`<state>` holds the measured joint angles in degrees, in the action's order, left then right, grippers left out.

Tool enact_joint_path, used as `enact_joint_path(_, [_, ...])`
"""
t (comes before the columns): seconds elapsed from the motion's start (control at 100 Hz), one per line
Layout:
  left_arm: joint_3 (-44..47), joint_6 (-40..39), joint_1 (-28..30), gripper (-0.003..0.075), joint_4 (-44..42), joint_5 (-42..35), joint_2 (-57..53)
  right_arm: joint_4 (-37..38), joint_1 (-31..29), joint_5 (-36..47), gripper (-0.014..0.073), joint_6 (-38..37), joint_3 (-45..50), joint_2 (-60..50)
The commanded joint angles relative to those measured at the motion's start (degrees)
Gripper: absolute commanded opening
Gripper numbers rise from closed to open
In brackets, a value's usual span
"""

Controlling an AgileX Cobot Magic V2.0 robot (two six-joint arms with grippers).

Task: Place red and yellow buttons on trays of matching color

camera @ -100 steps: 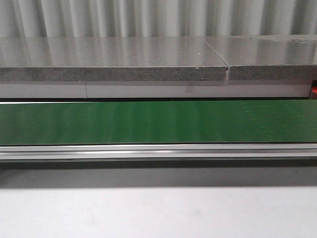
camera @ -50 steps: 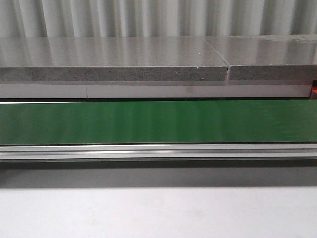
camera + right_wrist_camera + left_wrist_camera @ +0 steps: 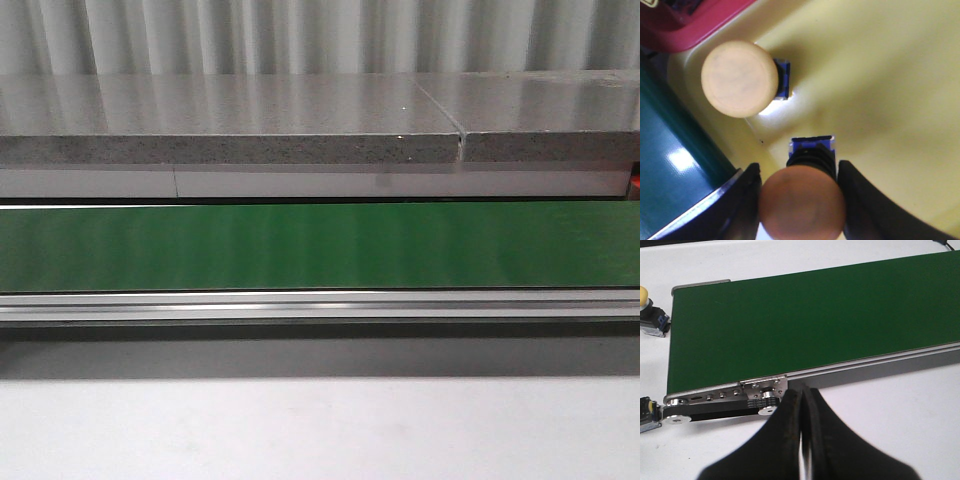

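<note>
Only the right arm moved — right end effector [image 3: 800, 200] grips yellow button [image 3: 802, 210] inside yellow tray [image 3: 890, 100].

- Front view: even, soft light; pale streaks of glare on the glossy green conveyor belt [image 3: 320, 245], a dark shadow band under its aluminium rail
- Left wrist: bright; blurred black fingers [image 3: 785, 440]
- Right wrist: warm cast, blurred yellow-capped button [image 3: 802, 205], glare spots

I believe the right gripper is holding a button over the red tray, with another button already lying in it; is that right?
Not quite: in the right wrist view the right gripper holds a button over the yellow tray, where another button already lies.
</note>
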<state>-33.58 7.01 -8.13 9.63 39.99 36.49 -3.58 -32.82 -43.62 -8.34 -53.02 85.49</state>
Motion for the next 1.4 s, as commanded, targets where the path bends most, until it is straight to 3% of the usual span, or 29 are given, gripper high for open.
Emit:
enact_joint_path(0.0, [-1.5,-0.1,-0.4,-0.002,0.9,-4.0,-0.2,-0.7,-0.5,2.5,0.0318,0.0,-1.2,-0.2])
enact_joint_path(0.38, [-1.5,-0.1,-0.4,-0.002,0.9,-4.0,-0.2,-1.3,-0.5,5.2,0.0329,0.0,-1.2,4.0])
enact_joint_path(0.62, [-1.5,-0.1,-0.4,-0.002,0.9,-4.0,-0.2,-1.4,-0.5,4.6,0.0509,0.1,-1.2,4.7])
enact_joint_path(0.85, [-1.5,-0.1,-0.4,-0.002,0.9,-4.0,-0.2,-1.4,-0.5,4.8,0.0509,0.1,-1.2,3.0])
enact_joint_path(1.15, [-1.5,-0.1,-0.4,-0.002,0.9,-4.0,-0.2,-1.4,0.5,3.0,0.0508,2.2,-1.2,-6.7])
enact_joint_path(1.27, [-1.5,-0.1,-0.4,-0.002,0.9,-4.0,-0.2,-1.4,3.8,2.2,0.0454,3.3,-1.2,-10.9])
enact_joint_path(1.39, [-1.5,-0.1,-0.4,-0.002,0.9,-4.0,-0.2,-0.8,8.7,1.5,0.026,3.8,-1.2,-14.6])
